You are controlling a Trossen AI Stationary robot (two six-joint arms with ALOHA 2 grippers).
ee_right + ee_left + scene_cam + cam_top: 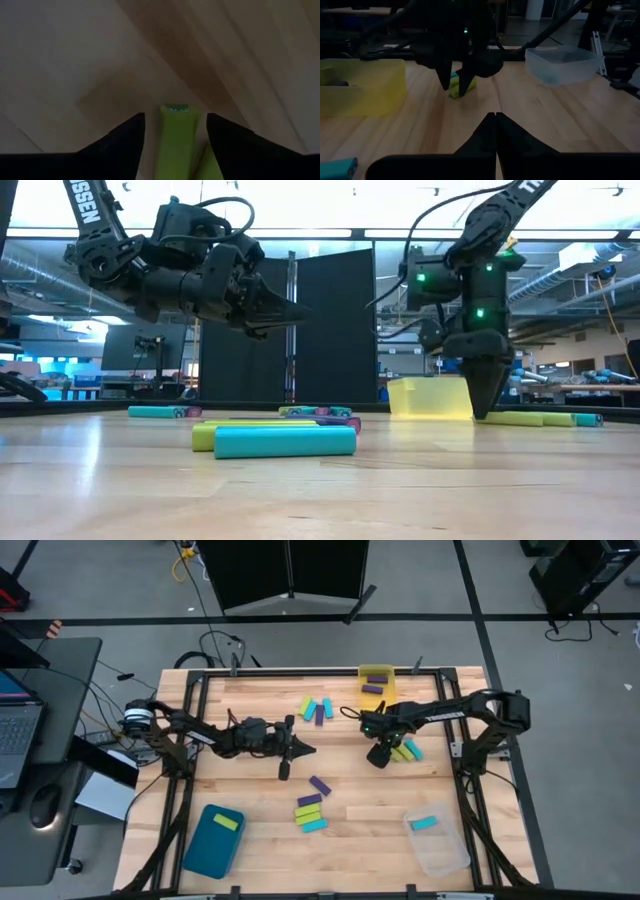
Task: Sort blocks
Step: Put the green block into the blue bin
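Note:
Small flat blocks in purple, lime green and cyan lie on the wooden table in loose groups: at the far middle (317,708), near the middle (312,812) and at the right (408,750). My right gripper (380,758) points straight down at the right group, open. Its fingers stand on either side of a lime green block (175,142), which lies flat on the table with a gap showing beside it. A second lime block lies close alongside. My left gripper (308,749) hovers shut over the table's middle, pointing level toward the right arm.
A yellow bin (377,683) at the far edge holds two purple blocks. A teal bin (213,840) at the near left holds a lime block, and a clear bin (437,840) at the near right holds a cyan one. Bare wood lies between the groups.

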